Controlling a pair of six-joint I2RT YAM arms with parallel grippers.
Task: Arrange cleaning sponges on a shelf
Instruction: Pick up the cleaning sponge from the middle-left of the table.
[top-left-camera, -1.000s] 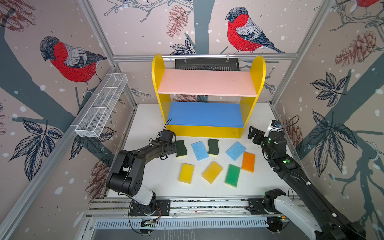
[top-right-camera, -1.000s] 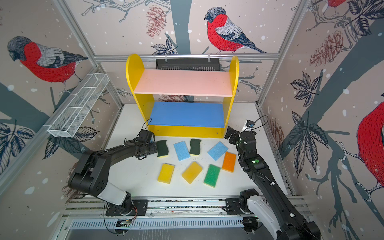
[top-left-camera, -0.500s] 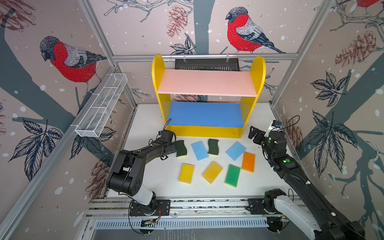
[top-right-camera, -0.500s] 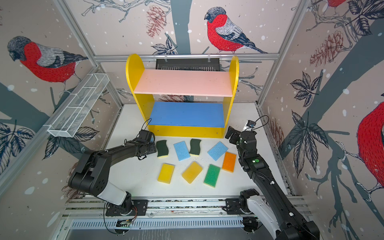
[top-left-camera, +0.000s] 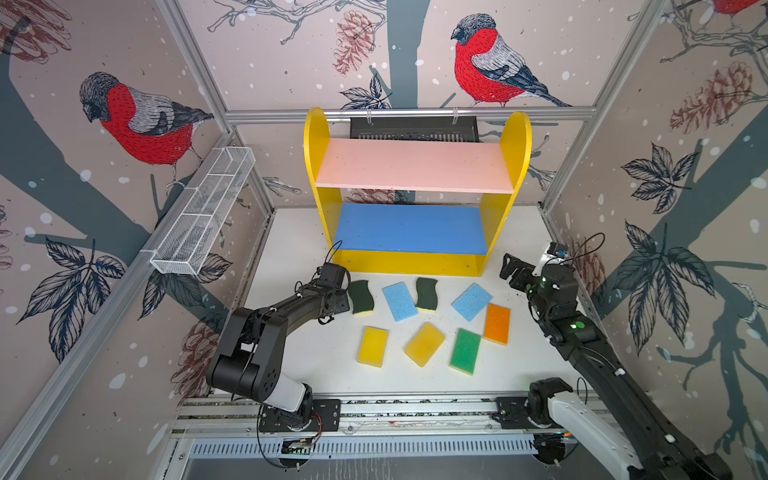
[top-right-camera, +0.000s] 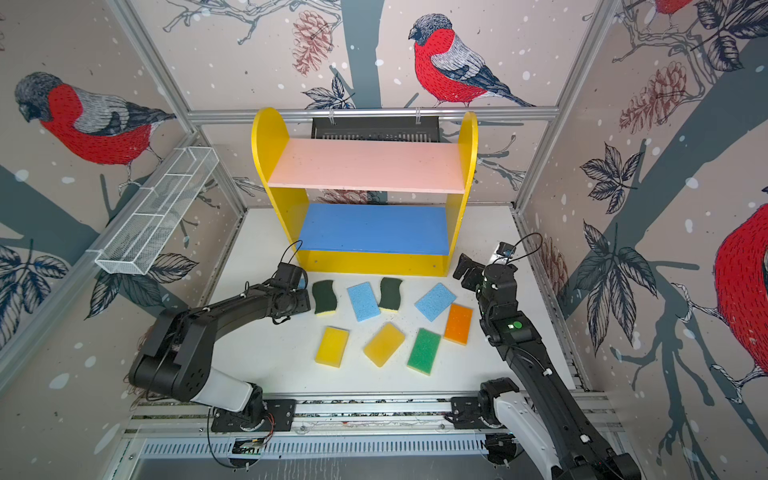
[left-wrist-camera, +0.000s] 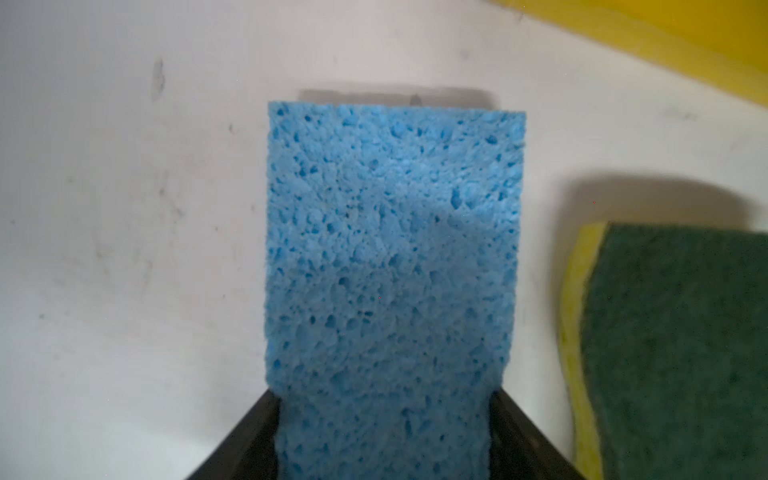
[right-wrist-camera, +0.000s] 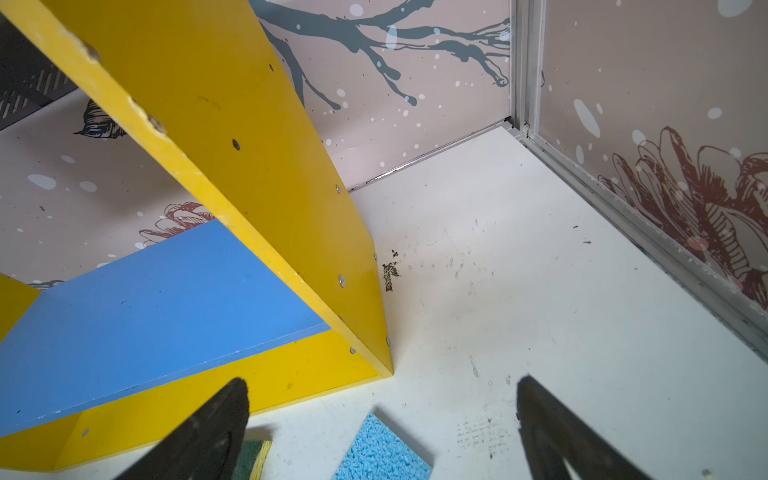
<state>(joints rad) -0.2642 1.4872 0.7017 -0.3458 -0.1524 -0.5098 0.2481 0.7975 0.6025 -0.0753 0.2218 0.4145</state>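
My left gripper (left-wrist-camera: 382, 399) is shut on a light blue sponge (left-wrist-camera: 390, 249), its fingers pressing the two long sides, low over the white table. In both top views that gripper (top-left-camera: 332, 286) sits left of a dark-green wavy sponge (top-left-camera: 360, 297) and covers most of the held sponge. Several more sponges lie before the shelf (top-left-camera: 316, 137): light blue (top-left-camera: 400, 301), dark green (top-left-camera: 427, 294), light blue (top-left-camera: 471, 301), orange (top-left-camera: 497, 324), two yellow (top-left-camera: 373, 346) (top-left-camera: 424, 344), green (top-left-camera: 465, 351). My right gripper (top-left-camera: 513, 270) hangs open and empty by the shelf's right front corner (right-wrist-camera: 374, 357).
A white wire basket (top-left-camera: 203, 212) hangs on the left wall. A black grille (top-left-camera: 413, 128) sits behind the shelf. Patterned walls close in the left, back and right sides, and a metal rail (top-left-camera: 374, 409) runs along the front edge.
The left gripper's jaws have closed onto the light blue sponge. Both arms have shifted slightly, and the loose sponges lie where they were.
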